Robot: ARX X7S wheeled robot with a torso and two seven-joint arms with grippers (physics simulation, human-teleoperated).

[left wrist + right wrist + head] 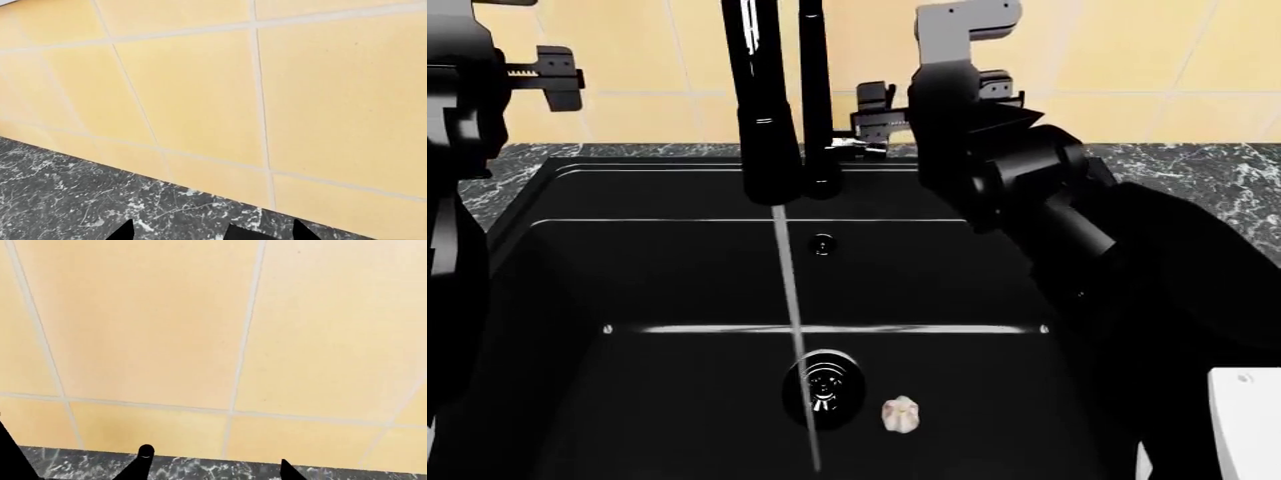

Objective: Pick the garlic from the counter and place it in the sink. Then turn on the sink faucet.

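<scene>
**Both steps look done, water runs**

Left wrist: only tiles [200,90] and counter [67,195]; finger tips apart, nothing btw them.

Head: garlic [901,413] lies in sink [574,260], beside drain [823,388]. Water falls from faucet [777,100]. Right gripper [878,122] near lever; I judge next is only to retreat. Left gripper [547,78] spread, empty.

Right wrist: tips apart, hold nothing.

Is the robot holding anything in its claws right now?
No, nothing is held. The garlic lies loose in the sink, and both wrist views show only empty fingertips in front of the tiled wall.
</scene>
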